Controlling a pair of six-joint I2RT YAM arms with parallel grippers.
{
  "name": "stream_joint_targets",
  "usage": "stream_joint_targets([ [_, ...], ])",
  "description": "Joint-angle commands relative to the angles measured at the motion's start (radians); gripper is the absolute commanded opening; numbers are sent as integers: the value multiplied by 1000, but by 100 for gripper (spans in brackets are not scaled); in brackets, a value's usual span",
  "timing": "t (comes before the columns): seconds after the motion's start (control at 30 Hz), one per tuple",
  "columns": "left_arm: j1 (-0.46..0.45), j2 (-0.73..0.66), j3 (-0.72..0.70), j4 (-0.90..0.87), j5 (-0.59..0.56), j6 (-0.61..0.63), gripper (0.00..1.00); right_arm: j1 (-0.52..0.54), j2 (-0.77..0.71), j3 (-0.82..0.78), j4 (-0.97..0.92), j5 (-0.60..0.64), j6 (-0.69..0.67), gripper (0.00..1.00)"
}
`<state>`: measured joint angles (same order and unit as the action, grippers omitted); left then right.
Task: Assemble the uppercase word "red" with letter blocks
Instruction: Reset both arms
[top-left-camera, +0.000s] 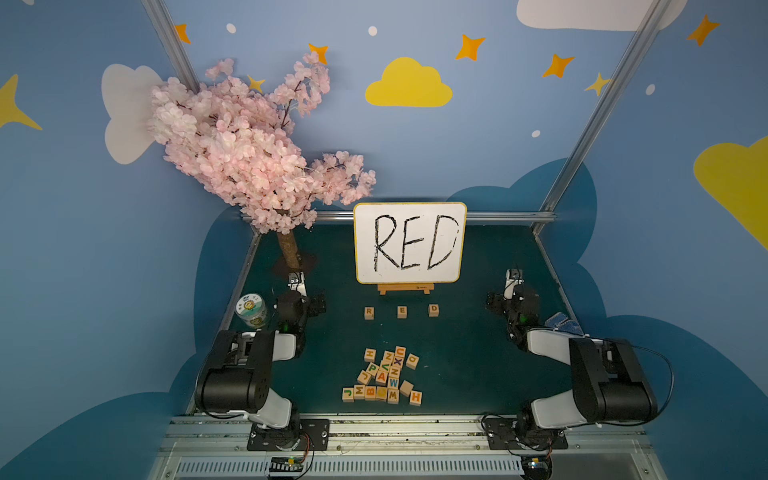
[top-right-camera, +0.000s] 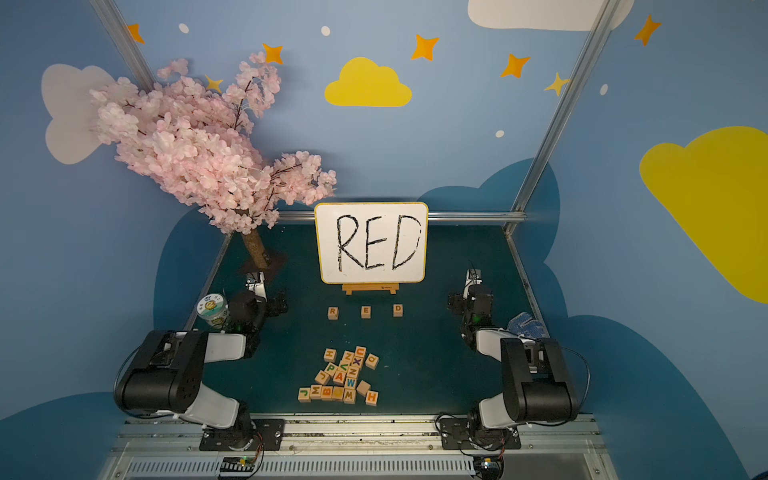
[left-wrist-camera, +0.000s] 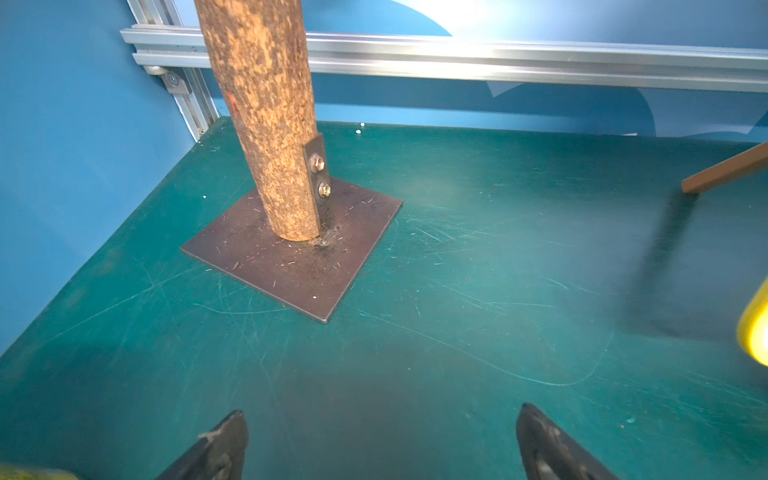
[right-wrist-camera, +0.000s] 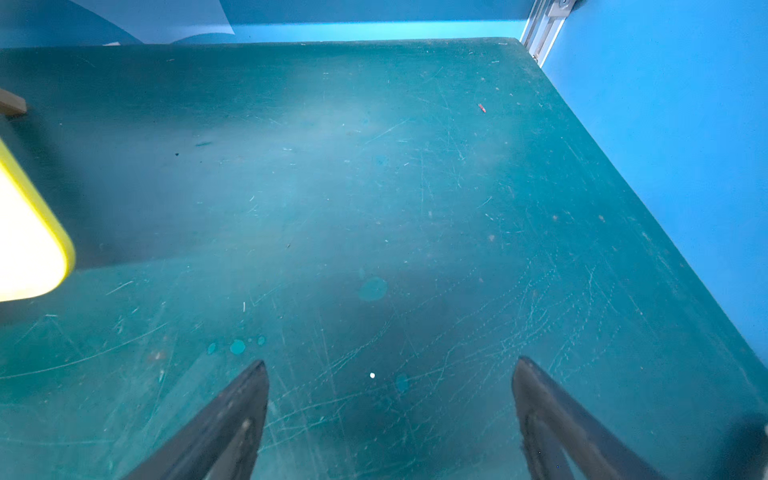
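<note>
Three letter blocks stand in a spaced row on the green table in both top views: R (top-left-camera: 369, 312), E (top-left-camera: 401, 311) and D (top-left-camera: 433, 309), just in front of the whiteboard. A loose pile of other letter blocks (top-left-camera: 386, 376) lies nearer the front edge. My left gripper (left-wrist-camera: 383, 409) is open and empty, hanging over bare table near the tree's base plate (left-wrist-camera: 291, 257), far left of the row. Over bare table at the far right, my right gripper (right-wrist-camera: 390, 361) is open and empty too. Neither wrist view shows any block.
A yellow-framed whiteboard (top-left-camera: 409, 243) reading RED stands on a small wooden easel (top-left-camera: 405, 288) at the back middle. A pink blossom tree's trunk (left-wrist-camera: 266, 124) rises at the back left. A round jar (top-left-camera: 250, 311) sits by the left arm, a blue cloth (top-left-camera: 561, 322) by the right.
</note>
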<state>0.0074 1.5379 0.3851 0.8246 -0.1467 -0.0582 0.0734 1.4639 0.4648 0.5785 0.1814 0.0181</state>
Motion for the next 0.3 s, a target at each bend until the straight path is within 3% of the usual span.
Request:
stream_joint_targets([
  [0.0,-2,3,-3,23,-5,9,99,-3,4,-2,24,-7,-7,91],
  [0.23,-2,3,-1,21,-5,11,99,-7,2,-5,28,-23,-8,91],
  [0.27,-3,1,-2,22,-4,10,99,-13,-2,-13,37,-165,-63,90],
])
